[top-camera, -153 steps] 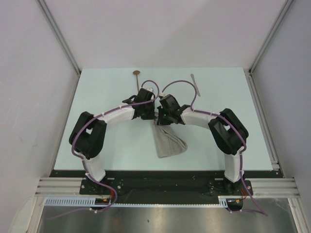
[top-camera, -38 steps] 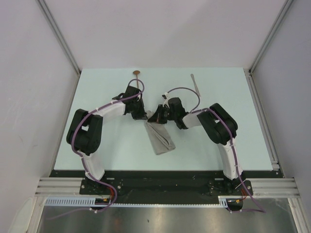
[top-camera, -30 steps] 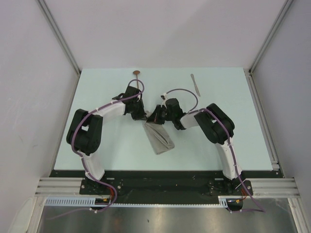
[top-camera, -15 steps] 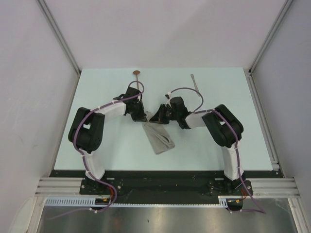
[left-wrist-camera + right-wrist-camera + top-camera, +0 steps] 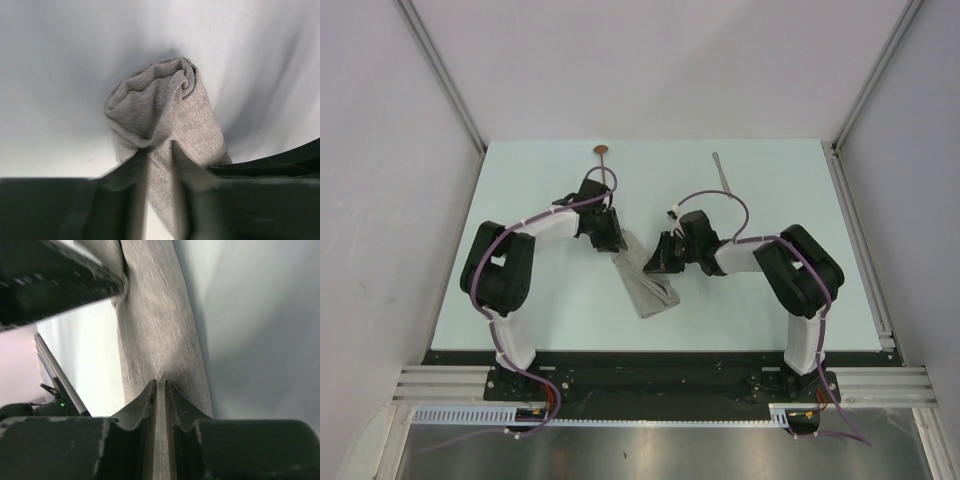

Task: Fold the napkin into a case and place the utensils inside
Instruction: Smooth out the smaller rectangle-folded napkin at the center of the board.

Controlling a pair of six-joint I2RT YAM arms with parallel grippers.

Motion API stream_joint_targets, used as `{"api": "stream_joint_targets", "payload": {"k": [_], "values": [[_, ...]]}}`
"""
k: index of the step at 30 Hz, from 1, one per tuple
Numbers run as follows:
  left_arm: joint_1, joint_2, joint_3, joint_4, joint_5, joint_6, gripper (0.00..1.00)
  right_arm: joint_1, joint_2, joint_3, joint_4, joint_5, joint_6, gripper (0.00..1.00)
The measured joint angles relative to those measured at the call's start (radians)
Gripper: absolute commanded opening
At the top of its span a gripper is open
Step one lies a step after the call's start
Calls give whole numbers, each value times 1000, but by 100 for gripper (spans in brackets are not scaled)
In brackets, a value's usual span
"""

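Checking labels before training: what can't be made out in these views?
- Top view: the spoon has its handle end hidden behind the left arm.
- Left wrist view: the left tool is blurred, so whether it pinches the napkin is unclear.
- Right wrist view: the right tool shows only a thin slit over cloth; grip unclear.
- Wrist views: the knife lies outside both frames.

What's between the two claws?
The napkin: the top view shows it lying between the left claw and the right claw.
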Motion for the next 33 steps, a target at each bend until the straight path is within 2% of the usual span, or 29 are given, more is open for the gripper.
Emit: {"api": "stream_joint_targets", "payload": {"k": [5,7,9,13,14,20,25,33], "values": [[0,-66,-17,-25,-13,6,44,31,-64,-23,-68,30,-48,18],[-2,-139,-48,-32,-22,11,40,34,-103,-11,-124,37,-88,25],[-12,-240,-97,-35,-24,16,36,35,-143,9,-188,50,-132,37],[-74,-417,-218,-13,2,5,20,39,-229,42,-334,86,-244,50],[-98,-445,-250,-6,17,-3,18,42,-247,55,-380,97,-274,57],[-223,-462,-396,66,97,-77,10,105,-301,122,-620,222,-450,72],[-242,-418,-402,131,136,-106,7,193,-309,124,-755,322,-523,73],[-241,-369,-426,176,135,-120,6,273,-304,124,-805,443,-532,68]]}}
